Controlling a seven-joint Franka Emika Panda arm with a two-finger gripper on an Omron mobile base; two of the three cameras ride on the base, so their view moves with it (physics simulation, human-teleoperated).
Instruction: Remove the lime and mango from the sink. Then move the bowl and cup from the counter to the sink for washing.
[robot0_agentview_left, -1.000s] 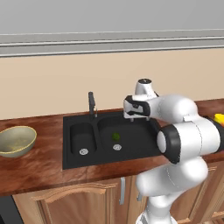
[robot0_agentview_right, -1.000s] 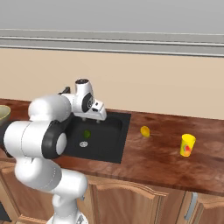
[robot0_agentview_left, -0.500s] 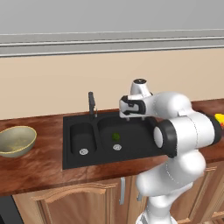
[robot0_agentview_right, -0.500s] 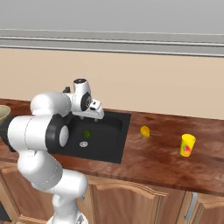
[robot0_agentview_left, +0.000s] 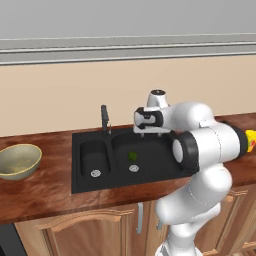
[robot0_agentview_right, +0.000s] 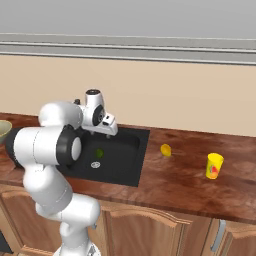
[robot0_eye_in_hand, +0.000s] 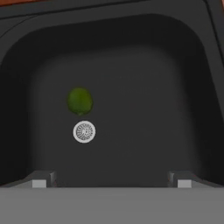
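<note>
The arm has swung a little further over the sink (robot0_agentview_left: 80, 180) – its tool (robot0_eye_in_hand: 111, 177) now hangs wide open and empty above the large basin, the lime (robot0_eye_in_hand: 79, 101) lying at ten o'clock – so the lime looks next, the mango (robot0_agentview_right: 165, 149) already on the counter (robot0_agentview_right: 180, 185).

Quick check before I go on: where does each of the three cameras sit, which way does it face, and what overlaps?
Left base view: behind the arm's left, facing forward-down at the sink, bowl; arm at lower right.
Right base view: behind its right, facing counter, mango, cup; arm at lower left.
Hand view: on the hand, looking into the large basin; open gripper tips at bottom.
All three share the lime by the drain.
</note>
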